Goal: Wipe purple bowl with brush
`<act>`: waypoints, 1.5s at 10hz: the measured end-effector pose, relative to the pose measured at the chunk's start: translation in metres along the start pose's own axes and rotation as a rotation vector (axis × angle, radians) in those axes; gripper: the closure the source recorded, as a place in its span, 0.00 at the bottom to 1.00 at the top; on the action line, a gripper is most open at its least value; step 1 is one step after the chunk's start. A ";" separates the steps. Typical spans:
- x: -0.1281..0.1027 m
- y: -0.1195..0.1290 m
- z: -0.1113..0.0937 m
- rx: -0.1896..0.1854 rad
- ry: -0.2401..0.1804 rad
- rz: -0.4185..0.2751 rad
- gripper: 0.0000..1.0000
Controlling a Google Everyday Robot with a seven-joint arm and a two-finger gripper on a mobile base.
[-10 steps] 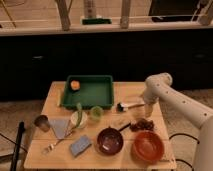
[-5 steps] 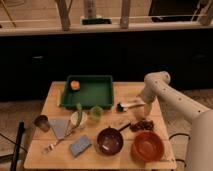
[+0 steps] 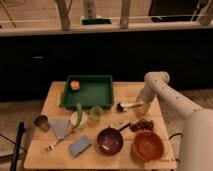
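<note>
A round purple bowl (image 3: 110, 141) with a glossy inside is seen near the front edge of a light wooden table (image 3: 122, 92), just left of a round orange bowl (image 3: 148, 145) of like size. The brush (image 3: 127, 105), with a slim white handle and a dark bristle head pointing left, is seen behind and to the right of the purple bowl and well apart from it. It is resting on the wood. A shallow rectangular green tray (image 3: 92, 92) is placed at the back of the table, with a small orange ball (image 3: 75, 85) in its rear left corner. A small green cup (image 3: 96, 113) is set in front of the tray, and a metal cup (image 3: 41, 122), a grey cloth (image 3: 60, 127), a fork (image 3: 54, 145) and a blue sponge (image 3: 80, 145) are spread over the left side. A dark wall is seen behind the table, topped by a pale ledge with slanted posts. The smooth white arm (image 3: 165, 92) is brought in from the right, bent at a rounded elbow above the table's right edge, and turned downward. The gripper (image 3: 141, 106) is positioned at the right end of the brush handle; whether it is closed on the handle cannot be told.
</note>
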 end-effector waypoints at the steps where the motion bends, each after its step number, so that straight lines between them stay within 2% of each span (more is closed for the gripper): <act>1: -0.001 0.000 -0.002 -0.001 -0.003 0.000 0.84; 3: 0.001 0.001 -0.003 -0.004 0.003 -0.001 0.99; 4: -0.001 0.001 -0.003 -0.004 0.000 -0.003 1.00; 9: -0.001 0.002 -0.017 0.013 -0.015 0.000 1.00; 15: -0.009 -0.007 -0.062 0.075 -0.052 -0.035 1.00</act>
